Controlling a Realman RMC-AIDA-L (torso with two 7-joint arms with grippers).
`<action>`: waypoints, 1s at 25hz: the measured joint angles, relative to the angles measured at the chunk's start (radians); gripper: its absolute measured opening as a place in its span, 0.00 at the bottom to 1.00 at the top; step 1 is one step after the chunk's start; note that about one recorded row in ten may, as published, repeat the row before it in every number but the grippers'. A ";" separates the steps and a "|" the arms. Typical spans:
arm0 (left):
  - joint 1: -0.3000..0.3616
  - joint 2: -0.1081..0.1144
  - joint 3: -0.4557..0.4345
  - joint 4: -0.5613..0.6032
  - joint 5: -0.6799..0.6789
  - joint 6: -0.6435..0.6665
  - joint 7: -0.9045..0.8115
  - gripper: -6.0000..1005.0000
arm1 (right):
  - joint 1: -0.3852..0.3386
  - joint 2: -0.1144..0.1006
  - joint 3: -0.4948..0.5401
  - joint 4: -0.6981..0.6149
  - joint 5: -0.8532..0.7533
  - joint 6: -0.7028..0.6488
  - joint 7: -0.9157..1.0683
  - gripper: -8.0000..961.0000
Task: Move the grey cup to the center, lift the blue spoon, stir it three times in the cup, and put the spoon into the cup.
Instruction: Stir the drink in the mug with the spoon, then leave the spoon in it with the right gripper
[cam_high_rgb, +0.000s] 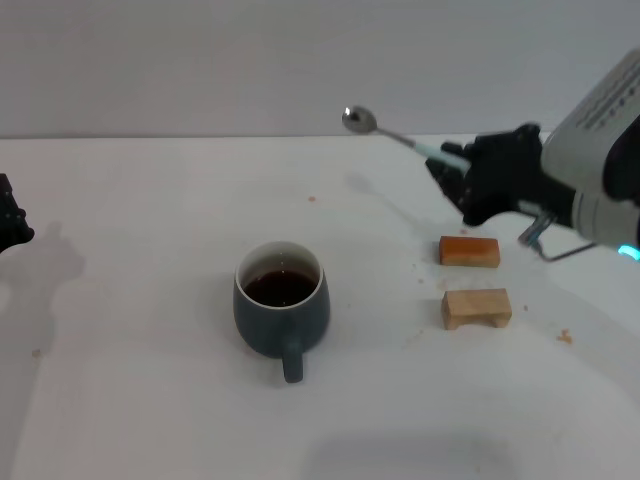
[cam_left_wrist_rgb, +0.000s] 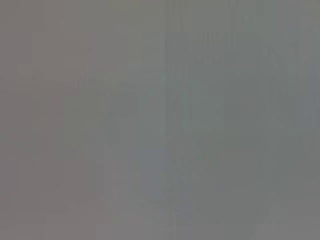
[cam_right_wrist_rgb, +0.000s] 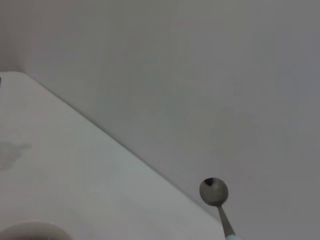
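The grey cup (cam_high_rgb: 282, 308) stands near the middle of the white table with dark liquid inside and its handle toward me. My right gripper (cam_high_rgb: 455, 170) is shut on the pale blue handle of the blue spoon (cam_high_rgb: 385, 131) and holds it in the air, up and to the right of the cup, with the silver bowl pointing left toward the back wall. The spoon's bowl (cam_right_wrist_rgb: 214, 191) also shows in the right wrist view, with the cup's rim (cam_right_wrist_rgb: 30, 231) at the edge. My left gripper (cam_high_rgb: 10, 215) is parked at the far left edge.
Two small wooden blocks lie right of the cup: an orange one (cam_high_rgb: 469, 251) and a lighter one (cam_high_rgb: 476, 307) nearer me. A few crumbs dot the table. The left wrist view shows only flat grey.
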 joint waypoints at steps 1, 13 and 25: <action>0.000 0.000 0.000 0.000 0.000 0.000 0.000 0.00 | 0.001 0.001 0.010 0.026 -0.017 0.023 0.004 0.17; -0.017 0.003 -0.022 0.027 -0.004 0.004 -0.002 0.00 | 0.186 0.001 0.170 0.199 -0.102 0.403 0.083 0.17; -0.018 0.004 -0.034 0.030 -0.003 0.007 -0.002 0.00 | 0.418 -0.001 0.271 0.163 -0.059 0.727 0.121 0.17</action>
